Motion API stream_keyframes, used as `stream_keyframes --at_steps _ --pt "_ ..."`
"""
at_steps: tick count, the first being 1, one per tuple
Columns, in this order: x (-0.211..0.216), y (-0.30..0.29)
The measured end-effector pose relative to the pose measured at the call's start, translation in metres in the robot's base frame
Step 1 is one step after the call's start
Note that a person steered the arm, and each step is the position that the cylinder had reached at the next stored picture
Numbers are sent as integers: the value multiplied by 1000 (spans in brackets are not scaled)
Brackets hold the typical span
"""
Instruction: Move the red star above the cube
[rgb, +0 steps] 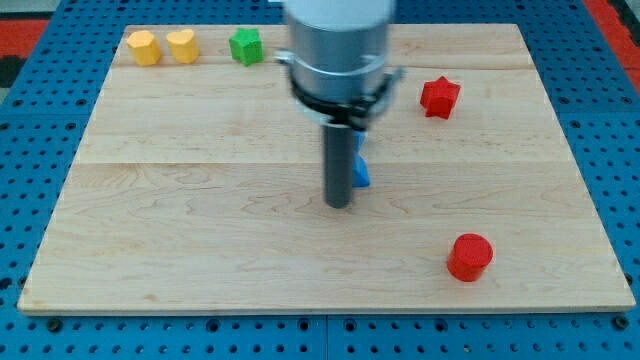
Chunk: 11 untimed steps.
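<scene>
Camera view: red star (439, 97) near upper right of board, up and right of my tip (339, 204), beside partly hidden blue block (361, 172); no pincer, nothing grasped.

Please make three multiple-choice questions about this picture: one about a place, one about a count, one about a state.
1. Where is the red star?
A. upper right of the board
B. lower left
C. beside the yellow blocks

2. How many red blocks are on the board?
A. one
B. two
C. three

3. Where is my tip relative to the blue block?
A. far away, at the view's left edge
B. right beside it, partly covering it
C. on top of the green block

Answers:
1 A: it lies right of the rod, near the top.
2 B: the star and the red cylinder.
3 B: blue shows just right of the rod.
</scene>
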<state>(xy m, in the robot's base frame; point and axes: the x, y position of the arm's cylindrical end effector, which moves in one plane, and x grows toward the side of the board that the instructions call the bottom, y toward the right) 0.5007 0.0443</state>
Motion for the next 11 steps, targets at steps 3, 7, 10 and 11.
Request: stream_keyframes --at_steps 3,7,10,11 --pt "-138 141" --pt "-175 71" --pt "-196 28" --pt "-196 28"
